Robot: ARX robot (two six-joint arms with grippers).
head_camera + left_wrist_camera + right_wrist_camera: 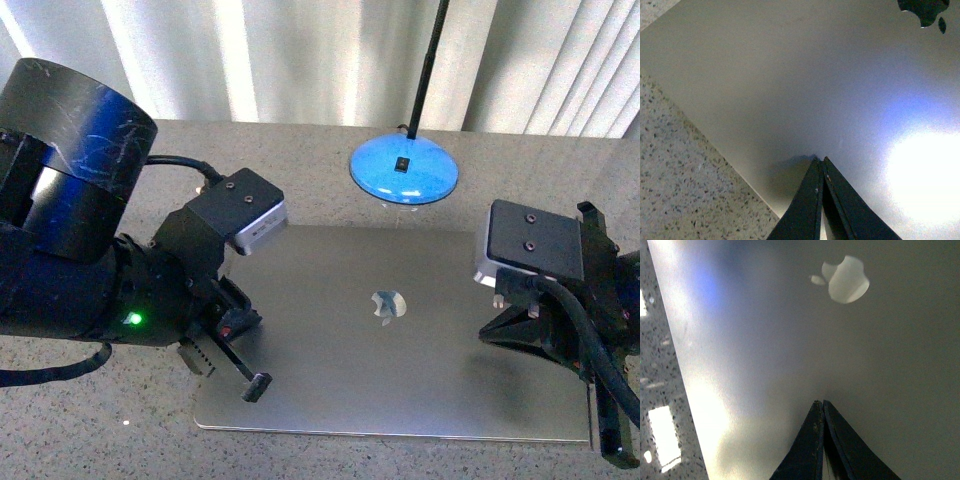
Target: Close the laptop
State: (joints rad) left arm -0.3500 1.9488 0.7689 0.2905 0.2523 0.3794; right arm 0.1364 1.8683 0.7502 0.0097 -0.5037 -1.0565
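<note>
From the front I can hardly make out my right claw [820, 402]: its fingers are tucked under the wrist block and cut off by the frame edge. In the left wrist view a white glare washes out part of the lid [765, 85].

Both wrist views show the same thing. My left claw [821, 160] is clenched, its two dark fingers pressed flat together with nothing between them, and my right claw is clamped in the same way. Each pair of tips sits at the lid with a small shadow under it; I cannot tell whether they touch it or hang just above it.

Under both claws the slim grey-silver metal laptop [400, 385] lies folded flat, with its shiny apple logo [388, 304] facing up between the claws. It rests on the speckled grey stone desk [90, 425]. Beyond the claws and just behind the laptop stands a round blue lamp base [403, 172], whose thin black stem [425, 70] runs out of frame.
</note>
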